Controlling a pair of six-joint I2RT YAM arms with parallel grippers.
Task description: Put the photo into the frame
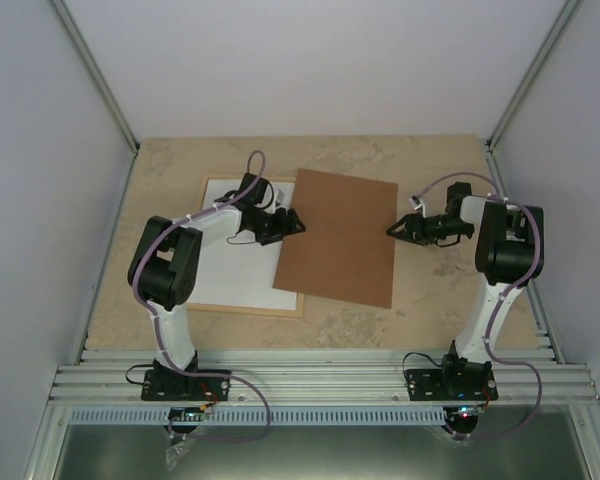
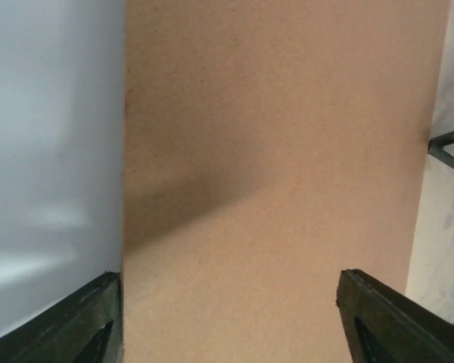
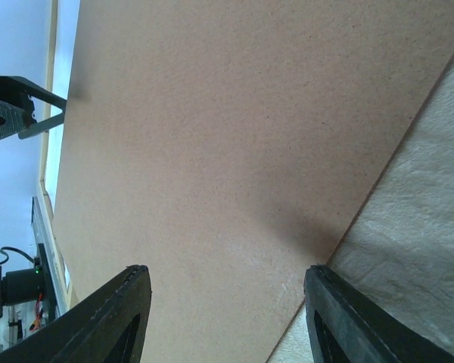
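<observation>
A: Where is the frame (image 1: 242,311)?
B: Left part of the counter (image 1: 430,310). The panel (image 1: 340,235) overlaps the frame's right side, with the rest over the counter.
A: And the tools?
B: Left tool (image 1: 298,222) is at the panel's left edge, right tool (image 1: 390,228) at its right edge.

Backing panel (image 1: 340,238): brown fibreboard, matt, finely speckled.
Frame (image 1: 240,310): pale wood, smooth.
White sheet (image 1: 230,285) inside it: smooth, faint sheen.
Tabletop (image 1: 425,315): beige, marbled, matt.
Left gripper fingers (image 2: 386,321): black plastic.
</observation>
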